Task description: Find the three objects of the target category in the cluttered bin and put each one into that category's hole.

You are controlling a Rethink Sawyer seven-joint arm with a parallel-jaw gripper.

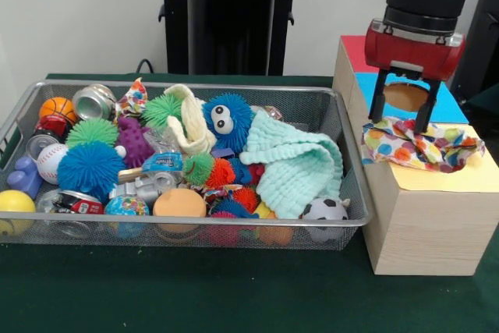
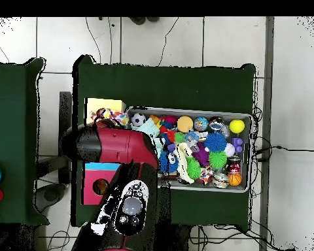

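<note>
— over the wooden box (image 1: 425, 216), what is the gripper (image 1: 401, 121) doing?
— its fingers stand apart, over the yellow section; the polka-dot cloth (image 1: 421, 146) lies on the box top below them, unheld.

Polka-dot cloth (image 1: 421, 144) crumpled on the wooden box (image 1: 425, 220) top, beside its round hole (image 1: 405, 97)

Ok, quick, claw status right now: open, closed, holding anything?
Claw: open and empty, fingers spread above the polka-dot cloth lying on the wooden box.
</note>
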